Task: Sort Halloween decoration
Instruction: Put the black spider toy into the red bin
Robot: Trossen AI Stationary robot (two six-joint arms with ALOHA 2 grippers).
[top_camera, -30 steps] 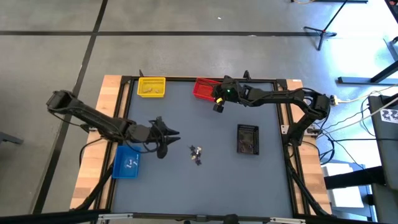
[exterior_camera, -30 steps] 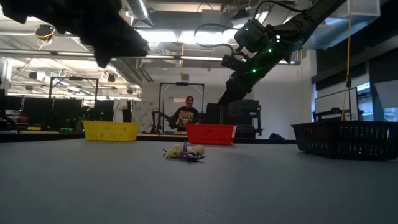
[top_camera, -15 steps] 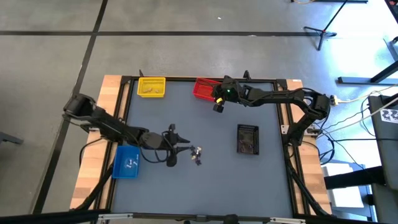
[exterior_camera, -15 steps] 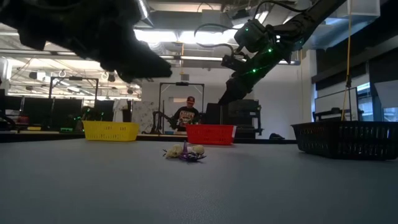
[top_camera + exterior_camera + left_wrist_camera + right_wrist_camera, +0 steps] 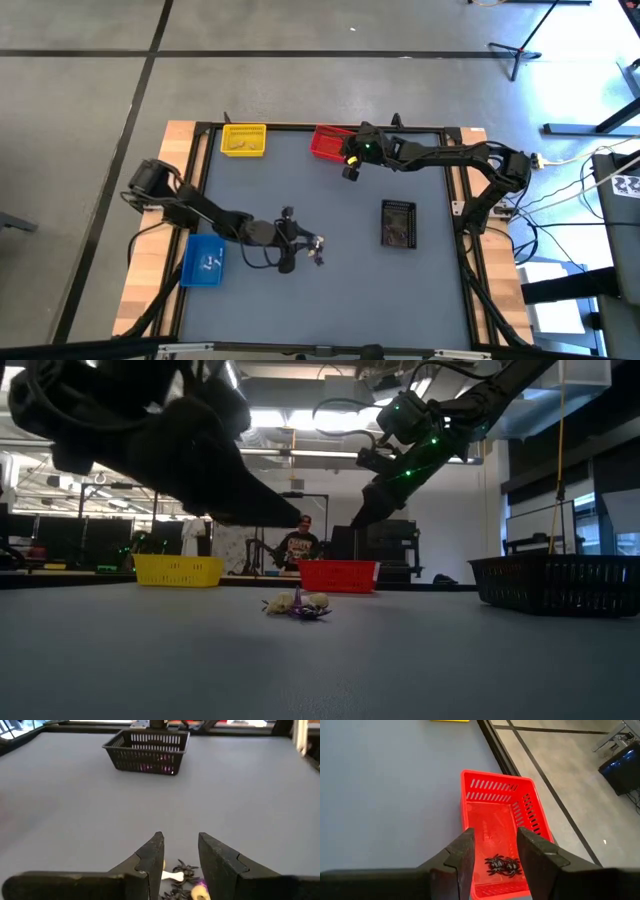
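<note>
Left pincer [image 5: 297,240] advanced to Halloween decoration [image 5: 316,249], loose unaligned cluster

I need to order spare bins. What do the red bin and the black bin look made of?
Red bin: likely moulded plastic, glossy, with slotted walls and light shining through. Black bin: also looks like plastic, duller, its walls a grid of thin bars you can see through.

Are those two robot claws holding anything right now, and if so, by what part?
Nothing is held. The left gripper hangs open over the trinkets, and the right gripper is open and empty above the red bin.
</note>
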